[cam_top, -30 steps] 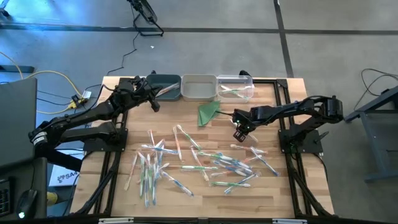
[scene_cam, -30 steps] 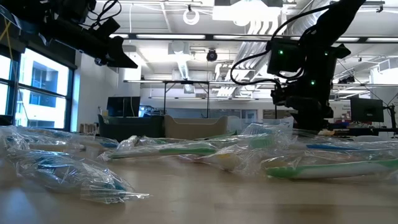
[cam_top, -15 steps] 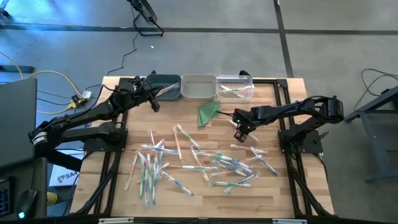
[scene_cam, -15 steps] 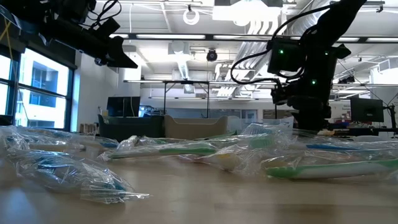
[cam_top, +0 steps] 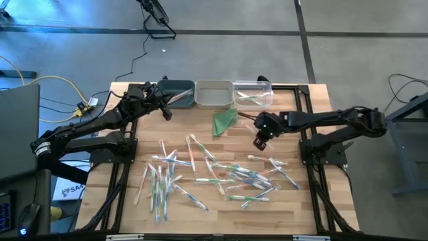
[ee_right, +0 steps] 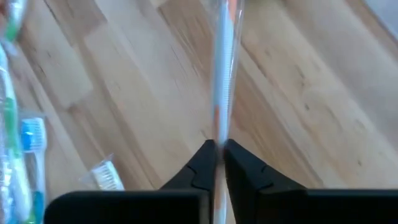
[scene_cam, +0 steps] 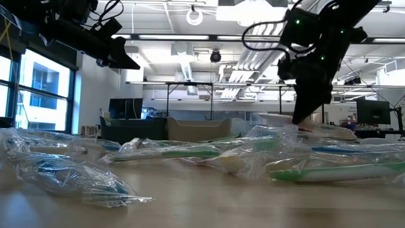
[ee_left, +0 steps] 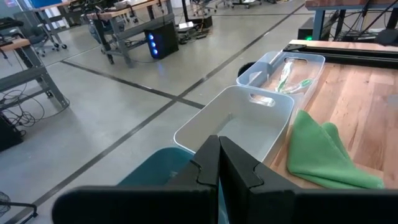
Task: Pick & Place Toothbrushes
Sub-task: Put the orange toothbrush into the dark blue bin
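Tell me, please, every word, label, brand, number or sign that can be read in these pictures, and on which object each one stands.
No text can be read with certainty.
White sheet on the floor left of the table, high view: it carries dark print, too small and blurred to read.
Toothbrushes in their clear wrappers: no readable print.
Three bins, green cloth, both arms: no lettering shows.
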{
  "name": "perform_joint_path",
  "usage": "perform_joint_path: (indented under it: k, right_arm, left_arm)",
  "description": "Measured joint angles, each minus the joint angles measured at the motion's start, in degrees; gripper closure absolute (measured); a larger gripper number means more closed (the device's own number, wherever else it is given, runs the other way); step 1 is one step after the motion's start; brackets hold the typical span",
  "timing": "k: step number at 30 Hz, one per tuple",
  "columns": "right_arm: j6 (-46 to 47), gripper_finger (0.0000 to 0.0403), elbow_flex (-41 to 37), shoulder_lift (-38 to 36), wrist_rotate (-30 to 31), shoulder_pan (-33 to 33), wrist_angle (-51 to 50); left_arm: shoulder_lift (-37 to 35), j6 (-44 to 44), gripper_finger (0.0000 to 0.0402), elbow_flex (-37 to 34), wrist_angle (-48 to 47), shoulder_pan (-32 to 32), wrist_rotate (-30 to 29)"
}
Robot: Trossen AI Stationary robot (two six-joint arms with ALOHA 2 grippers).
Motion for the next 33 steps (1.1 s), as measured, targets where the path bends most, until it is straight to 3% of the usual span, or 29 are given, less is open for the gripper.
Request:
perform_joint_path:
  k: [10,27,33]
  right_arm:
    - [-2.55,0.0403,0.00,-5.14,0.43,0.00,-0.15]
    - [-5.93,0.0402,0.00,-5.46,1.81,0.00,1.78]
    - [-9.92,0.0401,0.02,-5.46,1.09,-0.86,5.66]
  left_arm:
    - [0.02,0.00,0.0402,0.00,-0.02,-0.02,-0.03]
    - [0.00,-0.02,0.0402,0.00,0.10,-0.01,-0.20]
    - [0.15,-7.07,0.0402,0.00,0.77,0.00,-0.18]
